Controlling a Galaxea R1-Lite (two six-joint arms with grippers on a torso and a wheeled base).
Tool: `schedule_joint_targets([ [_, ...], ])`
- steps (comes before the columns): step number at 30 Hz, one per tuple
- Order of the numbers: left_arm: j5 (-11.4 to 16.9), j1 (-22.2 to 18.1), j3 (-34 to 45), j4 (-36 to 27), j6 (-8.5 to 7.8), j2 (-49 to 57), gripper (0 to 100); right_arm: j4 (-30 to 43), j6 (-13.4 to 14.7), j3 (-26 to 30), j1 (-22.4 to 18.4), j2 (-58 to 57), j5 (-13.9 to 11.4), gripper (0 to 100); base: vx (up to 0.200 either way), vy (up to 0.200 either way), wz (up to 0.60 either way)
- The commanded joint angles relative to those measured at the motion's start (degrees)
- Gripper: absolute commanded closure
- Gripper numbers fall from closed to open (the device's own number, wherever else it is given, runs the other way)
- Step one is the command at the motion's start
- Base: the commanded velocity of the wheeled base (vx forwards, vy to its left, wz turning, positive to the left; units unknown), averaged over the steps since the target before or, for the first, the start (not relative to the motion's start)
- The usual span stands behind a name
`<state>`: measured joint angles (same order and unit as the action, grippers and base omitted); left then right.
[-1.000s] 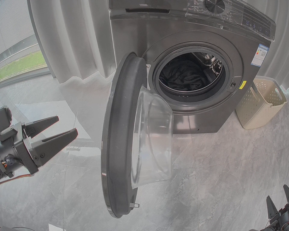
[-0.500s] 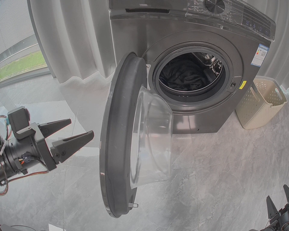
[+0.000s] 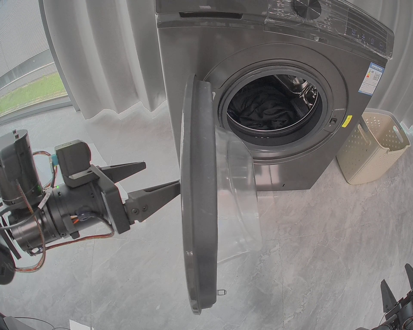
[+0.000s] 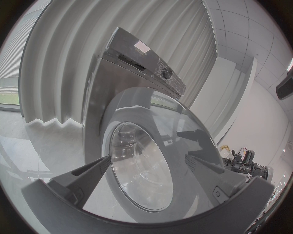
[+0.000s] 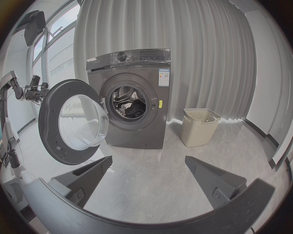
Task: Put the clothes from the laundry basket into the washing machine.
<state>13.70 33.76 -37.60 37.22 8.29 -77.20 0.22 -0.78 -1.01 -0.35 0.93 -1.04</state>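
Head view. The floor [image 3: 322, 240] is glossy grey marbled tile and reflects the white curtains [image 3: 107, 56] that hang across the far wall. A window [image 3: 26, 64] at far left looks onto grass. The grey washing machine [image 3: 275, 129] stands against the curtains, with clear film over its control panel [image 3: 327, 17]. Its door [image 3: 198, 193], hinged on the left, stands open and nearly edge-on to me, and its glass bowl [image 3: 236, 193] bulges to the right. Dark clothes [image 3: 262, 107] lie inside the drum. The beige perforated laundry basket [image 3: 374, 146] sits on the floor just right of the machine, a clear gap away from its side.

The left gripper [image 3: 161, 174] is held left of the door with its fingers spread wide. The nearer fingertip appears to meet the door's outer face, though I cannot confirm contact. The right gripper [image 3: 396, 296] sits low at near right, above bare floor and well apart from the machine.

Left wrist view: the door's outer face and round glass lie between the spread fingers of the left gripper [image 4: 147, 157].

Right wrist view: the right gripper [image 5: 148, 158] is spread wide and holds nothing. Beyond it are the machine [image 5: 137, 100], the door [image 5: 58, 122] and the basket [image 5: 200, 126].
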Motion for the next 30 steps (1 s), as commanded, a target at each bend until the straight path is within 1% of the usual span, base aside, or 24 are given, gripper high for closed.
schedule_joint_targets([
  [1, -0.3, 0.9, -1.3, 1.9, 0.06, -4.8, 0, 0.0, 0.0, 1.0, 0.0, -0.9, 0.0, 0, 0.000, 0.000, 0.00],
  [4, -0.3, 1.1, -1.9, 3.1, 0.06, -6.4, 0, 0.0, 0.0, 1.0, 0.0, -0.9, 0.0, 0, 0.000, 0.000, 0.00],
  [11, -0.3, 3.2, -2.7, 5.7, 0.24, -9.1, 0, 0.0, 0.0, 1.0, 0.0, -0.9, 0.0, 0, 0.000, 0.000, 0.00],
  [12, -1.0, 4.1, -3.3, 7.0, 0.24, -10.5, 0, 0.0, 0.0, 1.0, 0.0, -0.9, 0.0, 0, 0.000, 0.000, 0.00],
  [15, -2.1, 4.9, -4.9, 9.3, 0.41, -13.7, 0, 0.0, 0.0, 1.0, 0.0, -0.9, 0.0, 0, 0.000, 0.000, 0.00],
  [17, -2.2, 5.1, -5.9, 11.2, 0.41, -15.8, 0, 0.0, 0.0, 1.0, 0.0, -0.9, 0.0, 0, 0.000, 0.000, 0.00],
  [18, -2.2, 5.1, -5.9, 11.2, 0.41, -15.8, 0, 0.0, 0.0, 1.0, 0.0, -0.9, 0.0, 0, 0.000, 0.000, 0.00],
  [19, -2.2, 5.4, -7.0, 13.2, 0.50, -18.1, 0, 0.0, 0.0, 1.0, 0.0, -0.9, 0.0, 0, 0.000, 0.000, 0.00],
  [23, -2.3, 5.5, -9.4, 15.9, 0.50, -21.2, 0, 0.0, 0.0, 1.0, 0.0, -0.9, 0.0, 0, 0.000, 0.000, 0.00],
  [28, -2.4, 5.6, -11.7, 16.0, 0.50, -21.9, 0, 0.0, 0.0, 1.0, 0.0, -0.9, 0.0, 0, 0.000, 0.000, 0.00],
  [30, -2.5, 6.2, -12.4, 16.1, 0.50, -22.9, 0, 0.0, 0.0, 1.0, 0.0, -0.9, 0.0, 0, 0.000, 0.000, 0.00],
])
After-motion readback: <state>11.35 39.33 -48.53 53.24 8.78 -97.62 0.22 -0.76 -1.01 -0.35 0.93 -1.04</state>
